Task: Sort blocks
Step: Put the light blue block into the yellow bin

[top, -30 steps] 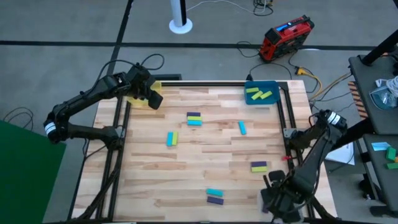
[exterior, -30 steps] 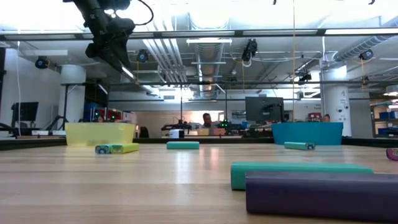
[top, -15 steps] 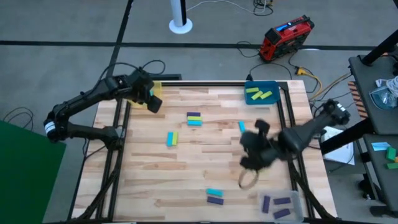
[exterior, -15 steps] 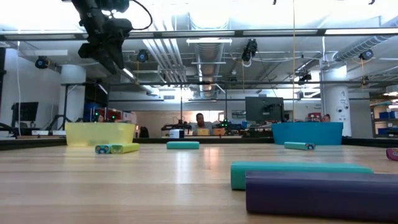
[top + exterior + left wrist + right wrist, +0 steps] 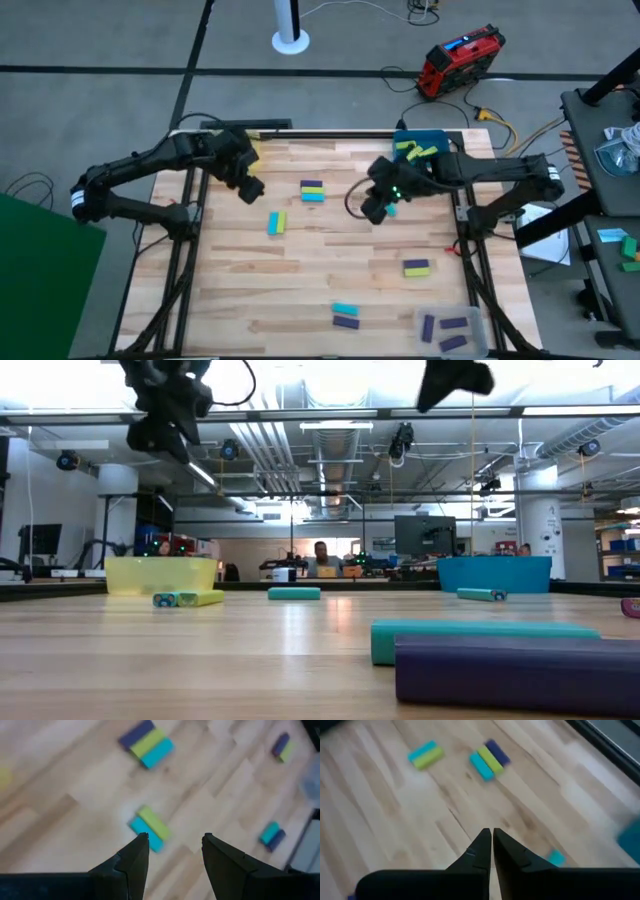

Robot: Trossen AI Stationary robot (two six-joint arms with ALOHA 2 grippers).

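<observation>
Your left gripper (image 5: pixel 172 851), fingers apart, hangs above the small flat cyan/yellow-green block pair (image 5: pixel 149 827) mid-table. The right gripper (image 5: pixel 491 842), fingers together w/ nothing held, hangs near the lone cyan bar (image 5: pixel 390 206). Blocks prob. light, stiff, smooth: pinch across narrow sides.

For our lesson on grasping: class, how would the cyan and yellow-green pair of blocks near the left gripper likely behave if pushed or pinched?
The cyan and yellow-green pair looks flat-sided and rigid, so it would probably slide on the wooden table, not roll. Being two separate bars, a push may split them. The open left gripper seems wide enough for one.
</observation>
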